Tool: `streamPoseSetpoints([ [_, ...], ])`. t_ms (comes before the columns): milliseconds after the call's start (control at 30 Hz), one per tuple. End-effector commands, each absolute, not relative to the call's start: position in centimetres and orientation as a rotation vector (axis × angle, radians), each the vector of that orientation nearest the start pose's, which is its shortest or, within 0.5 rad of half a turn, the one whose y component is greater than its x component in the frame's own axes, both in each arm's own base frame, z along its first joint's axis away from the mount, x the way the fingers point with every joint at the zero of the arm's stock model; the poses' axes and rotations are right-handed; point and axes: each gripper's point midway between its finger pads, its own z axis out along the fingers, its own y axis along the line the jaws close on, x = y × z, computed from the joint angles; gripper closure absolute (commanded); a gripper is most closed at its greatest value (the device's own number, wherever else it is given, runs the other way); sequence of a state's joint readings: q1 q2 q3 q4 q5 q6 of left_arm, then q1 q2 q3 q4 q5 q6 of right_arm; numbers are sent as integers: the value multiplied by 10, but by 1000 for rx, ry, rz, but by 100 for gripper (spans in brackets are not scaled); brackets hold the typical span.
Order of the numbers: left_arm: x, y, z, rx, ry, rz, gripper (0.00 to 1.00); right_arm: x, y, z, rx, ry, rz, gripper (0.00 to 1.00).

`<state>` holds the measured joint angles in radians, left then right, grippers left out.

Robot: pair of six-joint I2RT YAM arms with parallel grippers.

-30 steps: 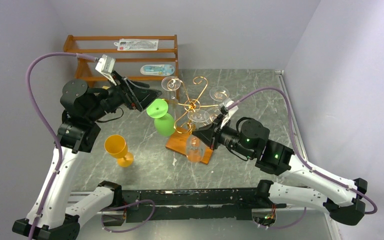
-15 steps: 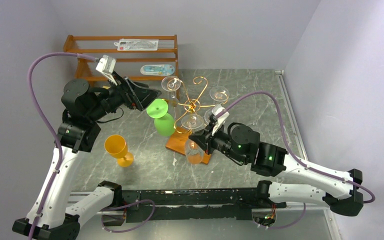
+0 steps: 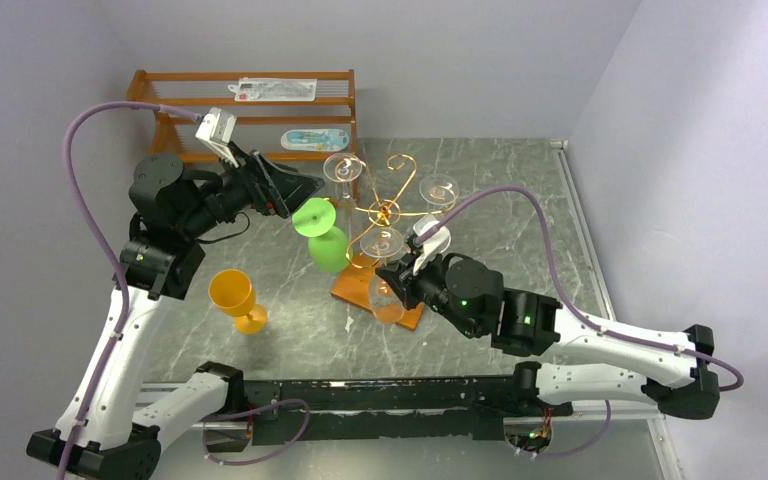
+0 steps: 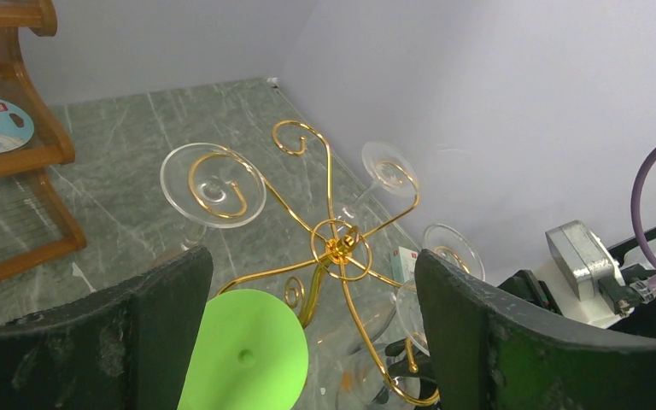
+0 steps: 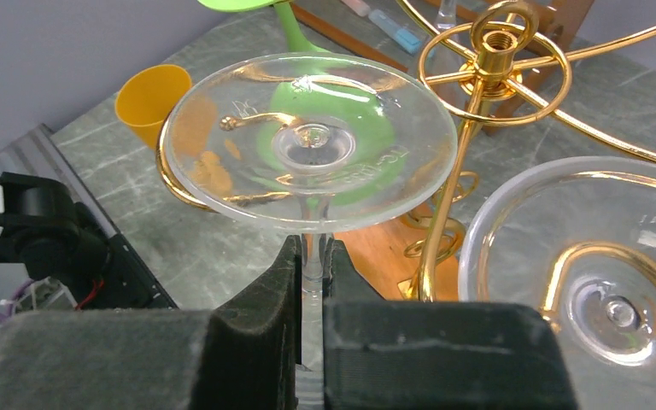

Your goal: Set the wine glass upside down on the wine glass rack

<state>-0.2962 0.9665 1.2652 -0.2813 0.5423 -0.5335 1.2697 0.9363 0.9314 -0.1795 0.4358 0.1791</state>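
The wine glass rack (image 3: 385,211) is gold wire on an orange-brown wooden base (image 3: 356,290). My right gripper (image 3: 394,281) is shut on the stem of a clear wine glass (image 3: 387,300), held upside down at the rack's near side. In the right wrist view the fingers (image 5: 265,303) pinch the stem (image 5: 314,256); its foot (image 5: 312,141) is on top, with a gold scroll arm (image 5: 175,175) showing under it. My left gripper (image 3: 300,188) is open and empty above an upside-down green glass (image 3: 324,240), whose foot shows in the left wrist view (image 4: 243,359).
Three clear glasses hang upside down on the rack (image 4: 213,184), (image 4: 390,171), (image 4: 453,249). A yellow cup (image 3: 235,297) stands upright left of the rack. A brown slatted shelf (image 3: 250,110) stands at the back left. Walls close in behind and on the right.
My right arm has turned a little with the clear glass, keeping its foot close to the rack's near-left scroll arm. My left gripper stays open.
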Motion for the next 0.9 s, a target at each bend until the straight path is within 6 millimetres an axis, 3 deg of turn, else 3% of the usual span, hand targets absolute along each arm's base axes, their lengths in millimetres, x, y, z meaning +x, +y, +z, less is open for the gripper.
streamPoseSetpoints([
  [0, 257, -189, 439, 256, 1610, -1045, 8, 167, 301, 329, -549, 1603, 672, 100],
  [533, 259, -187, 435, 253, 1619, -1024, 8, 172, 317, 331, -492, 1621, 657, 100],
  [767, 259, -186, 434, 247, 1622, -1013, 8, 157, 330, 333, -640, 1564, 717, 100],
  [867, 259, -186, 435, 248, 1621, -1019, 8, 160, 331, 332, -648, 1583, 689, 100],
])
